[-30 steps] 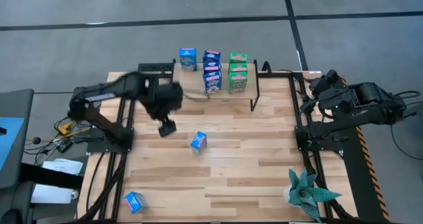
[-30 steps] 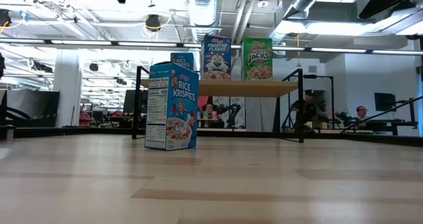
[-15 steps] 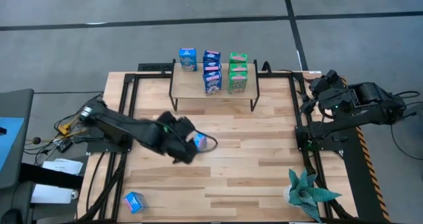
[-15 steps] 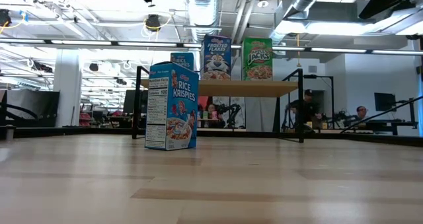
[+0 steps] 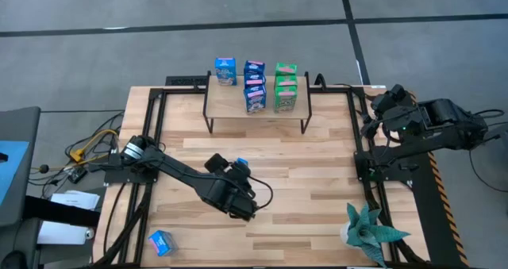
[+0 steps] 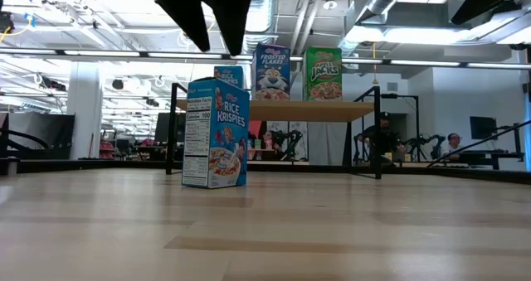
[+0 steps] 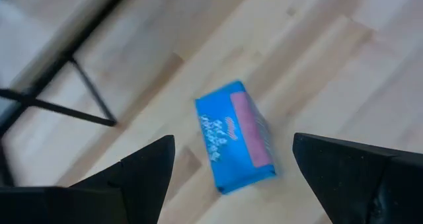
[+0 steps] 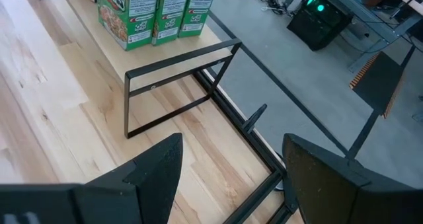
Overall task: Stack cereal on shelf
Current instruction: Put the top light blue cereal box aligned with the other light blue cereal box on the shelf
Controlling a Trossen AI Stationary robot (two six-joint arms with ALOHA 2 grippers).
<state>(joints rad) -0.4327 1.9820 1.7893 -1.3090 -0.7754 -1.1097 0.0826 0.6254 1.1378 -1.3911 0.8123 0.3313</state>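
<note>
Wooden counter (image 5: 317,190) carries the shelf (image 5: 218,108) at its far side, with several cereal boxes on it. One blue box (image 7: 234,135) stands near the middle, partly hidden in the high view, directly under the left hand (image 7: 231,178), whose fingers are partly open well above it. It is probably light, thin cardboard that dents easily; a gentle grip on the two broad faces seems best. The right hand (image 8: 228,178) waits open at the right edge.

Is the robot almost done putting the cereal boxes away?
Partly. Several blue and green boxes stand on the shelf. The left hand hovers open over a blue box in the middle of the table, not gripping it yet. Another blue box lies near the table's left edge. The right hand waits, open, at the right side.
</note>
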